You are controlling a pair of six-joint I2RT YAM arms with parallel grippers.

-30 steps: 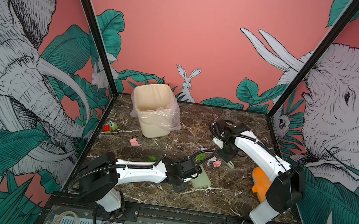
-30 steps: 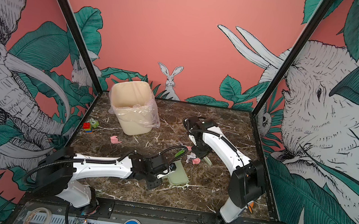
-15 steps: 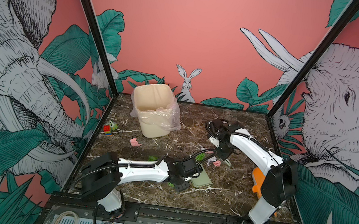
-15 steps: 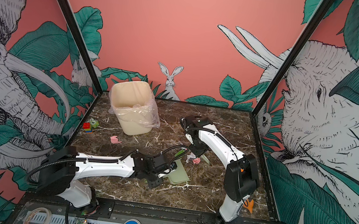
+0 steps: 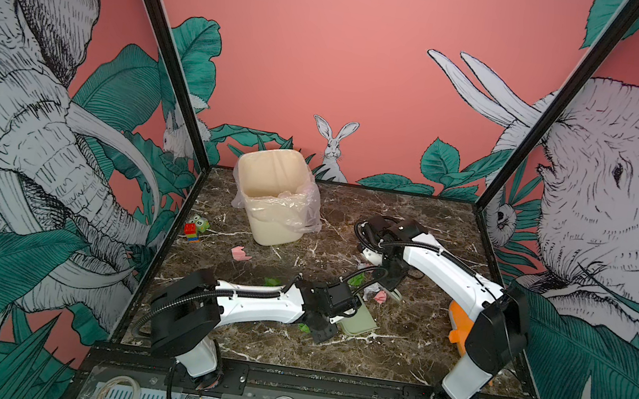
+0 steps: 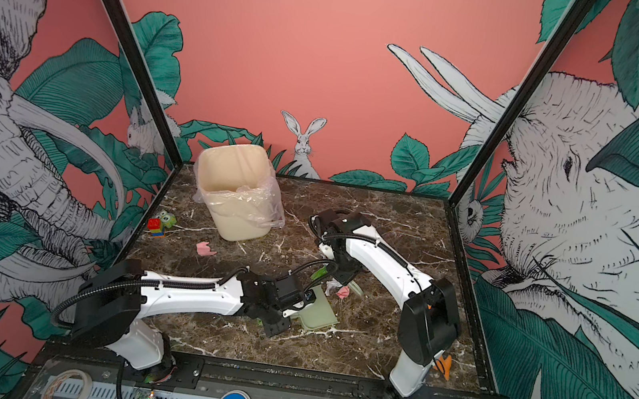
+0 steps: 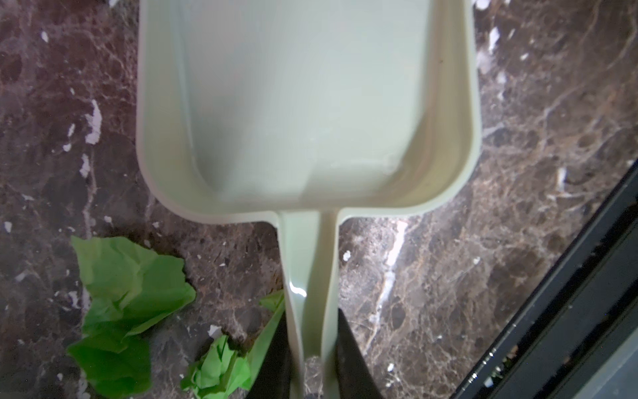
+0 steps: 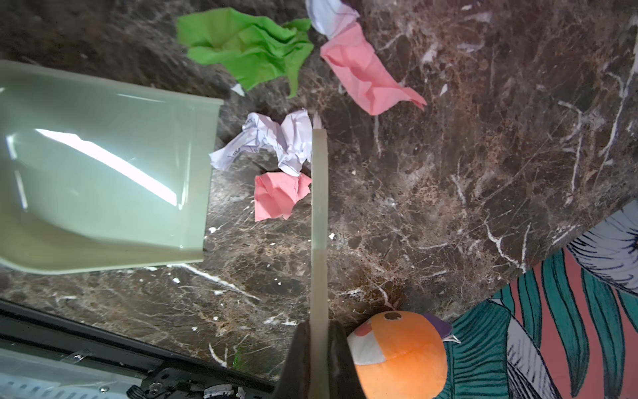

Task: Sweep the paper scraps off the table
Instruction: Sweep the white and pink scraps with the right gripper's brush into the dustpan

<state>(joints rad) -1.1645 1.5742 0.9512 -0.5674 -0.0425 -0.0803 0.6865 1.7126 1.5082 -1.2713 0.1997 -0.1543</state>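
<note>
Your table [image 5: 432,223] is the brown marble slab, with both arms meeting around the middle. Your left arm lies low and almost level along the front, and the left gripper [image 7: 312,345] is clamped on the handle of the pale green dustpan [image 7: 303,103], which sits flat on the marble. Your right arm rises from the front right corner, bends and reaches back to the middle, wrist tipped down. The right gripper [image 8: 319,345] is pinched tight on a thin sweeper [image 8: 319,207]. The paper scraps [image 8: 276,141] sit between the sweeper and the pan's mouth, with a few green ones beside the handle.
</note>
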